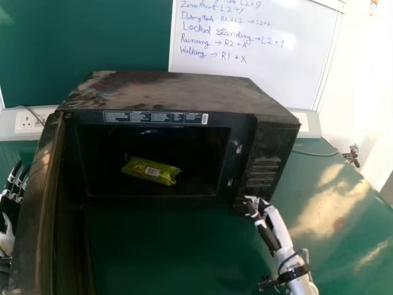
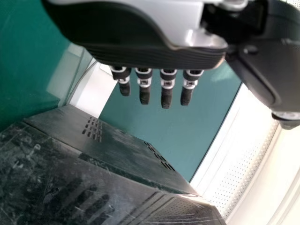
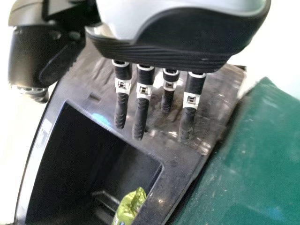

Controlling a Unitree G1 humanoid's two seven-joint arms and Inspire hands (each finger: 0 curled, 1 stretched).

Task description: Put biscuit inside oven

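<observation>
1. Head view shows you the biscuit packet (image 1: 150,171), green-wrapped with crimped ends and a pale label, lying slightly aslant inside the black oven (image 1: 178,92), whose door (image 1: 37,203) stands open
2. Your right hand (image 1: 266,233) is by the oven's lower front corner, fingers (image 3: 141,117) extended and grasping nothing; you can't tell whether they touch the casing
3. Your left hand (image 1: 7,239) is beside the door's outer side, fingers (image 2: 166,96) released and empty
4. Around you: green tabletop (image 1: 331,203), whiteboard (image 1: 264,37) with handwriting, green wall panel (image 1: 80,43) and wall sockets (image 1: 27,123)
</observation>
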